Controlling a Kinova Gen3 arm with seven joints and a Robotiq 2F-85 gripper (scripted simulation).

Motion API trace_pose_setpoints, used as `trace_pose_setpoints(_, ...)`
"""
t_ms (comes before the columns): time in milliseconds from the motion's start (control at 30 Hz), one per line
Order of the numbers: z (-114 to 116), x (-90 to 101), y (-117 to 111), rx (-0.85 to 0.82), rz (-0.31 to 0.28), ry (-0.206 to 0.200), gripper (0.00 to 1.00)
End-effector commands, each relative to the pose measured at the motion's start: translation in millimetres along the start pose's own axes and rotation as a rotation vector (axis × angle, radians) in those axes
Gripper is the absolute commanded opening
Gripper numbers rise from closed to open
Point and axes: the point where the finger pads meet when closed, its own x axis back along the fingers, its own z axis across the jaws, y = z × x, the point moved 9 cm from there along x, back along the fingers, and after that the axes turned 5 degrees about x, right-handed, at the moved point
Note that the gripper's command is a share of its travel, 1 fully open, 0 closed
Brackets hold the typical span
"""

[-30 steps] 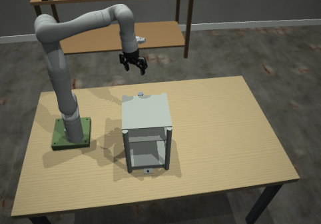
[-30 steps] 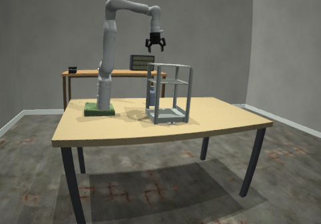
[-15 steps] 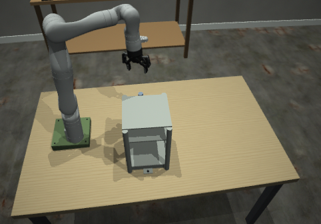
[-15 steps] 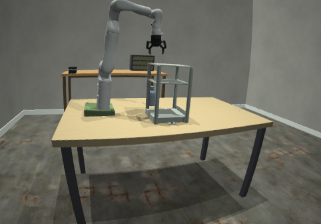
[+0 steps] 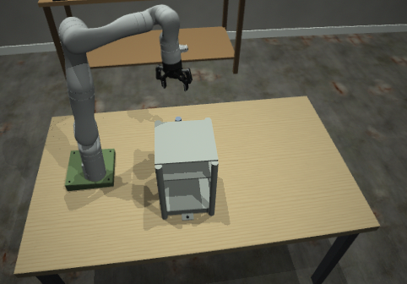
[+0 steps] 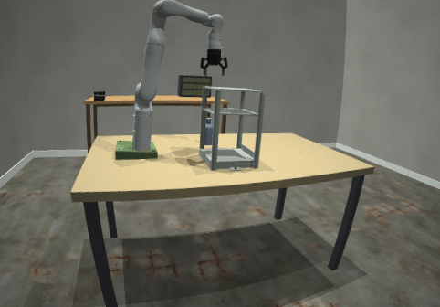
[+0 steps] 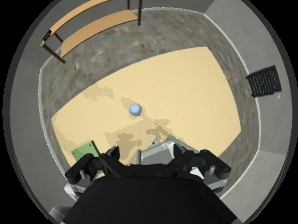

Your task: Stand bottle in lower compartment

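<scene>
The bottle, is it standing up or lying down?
Standing up. The bottle sits upright on the table behind the shelving unit, cap on top.

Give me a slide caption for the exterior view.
Open tool poised above the shelving unit, bottle upright on the table behind it.

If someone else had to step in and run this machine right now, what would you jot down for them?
Gripper: open, holding nothing, high above the shelving unit, toward its back edge.
Bottle: upright on the table just behind the unit, outside it; the wrist view shows its cap below the gripper.
Lower compartment: nothing stands in it.
Done: arm brought over the bottle's area.
Left: descend, grasp the bottle, carry it round to the open front, stand it cap up behind the lip.
</scene>
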Motion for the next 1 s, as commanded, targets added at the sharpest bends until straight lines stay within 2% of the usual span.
trace_pose_setpoints(0, 0, -3.7, -9, 0.035, -0.001, -0.008, 1.0)
trace_pose_setpoints(200, 0, -3.7, -9, 0.035, -0.001, -0.008, 1.0)
trace_pose_setpoints(233, -1, -7.4, -19, 0.076, -0.002, -0.014, 1.0)
trace_pose_setpoints(467, -1, -7.4, -19, 0.076, -0.002, -0.014, 1.0)
trace_pose_setpoints(500, -2, -10.8, -27, 0.114, -0.004, -0.02, 1.0)
trace_pose_setpoints(967, -3, -14.0, -36, 0.149, -0.005, -0.026, 1.0)
